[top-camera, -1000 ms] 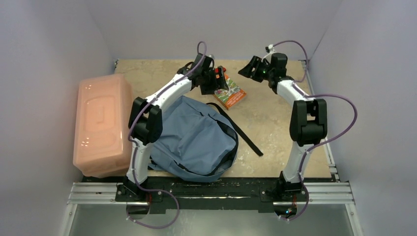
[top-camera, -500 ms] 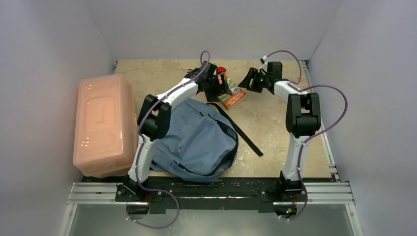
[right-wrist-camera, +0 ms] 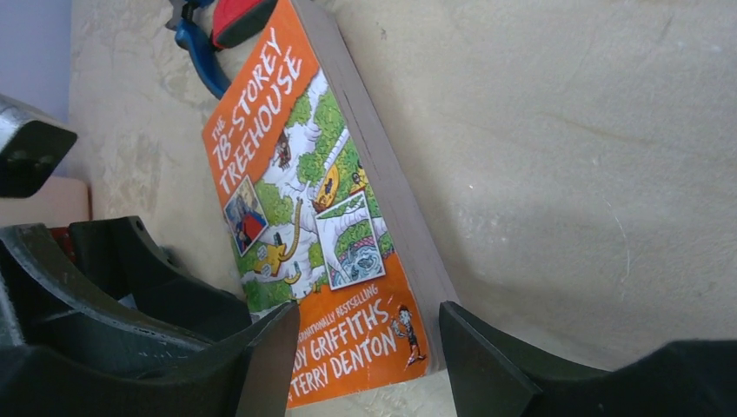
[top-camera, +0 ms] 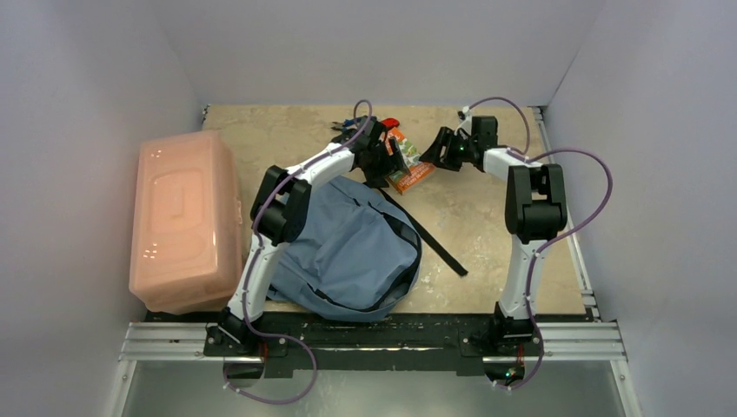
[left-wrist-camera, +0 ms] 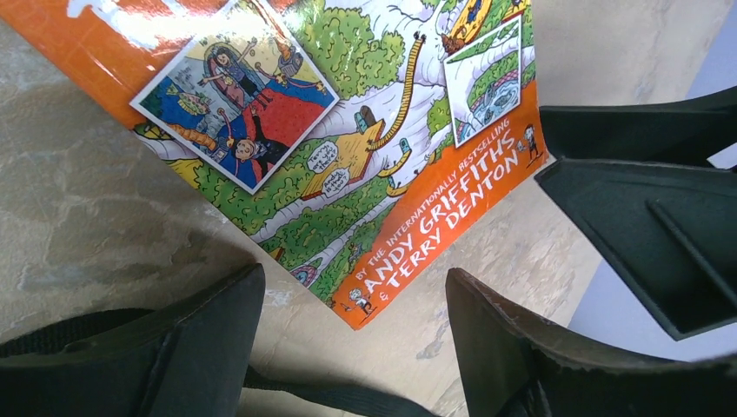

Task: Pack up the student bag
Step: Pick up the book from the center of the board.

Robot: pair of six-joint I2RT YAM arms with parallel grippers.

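– At the table's [top-camera: 487,217] far middle the book [top-camera: 415,176] lies flat, with both arms on it. Jaws of the left gripper [left-wrist-camera: 352,304] stand wide and hold nothing; the book's near corner sits just ahead of the gap.
– And the other?
– Same for the right gripper [right-wrist-camera: 369,347]: parted, empty, fingers straddling the book's short bottom edge (contact: cannot tell).
– Axis?
– Long axis runs diagonally, far-left to near-right in the top view. One arm comes at it from the left, one from the right. Neither is clearly nearer.
– Where's the target?
– Near-left: the student bag [top-camera: 348,248] lies under the left arm, on the bases' side of the book. My read is that the book has to travel back and left. The bag's strap [top-camera: 430,239] trails out to the right, starting just beside the book's near end.
– What's hidden?
– The left arm covers the bag's far-left part, so I can't see whether the zip is open. From above, the left gripper hides the book's left side. A red-and-blue thing [right-wrist-camera: 239,17] at the book's far end is cut off and I can't identify it. The pink box [top-camera: 178,217] sits well apart, at the left.
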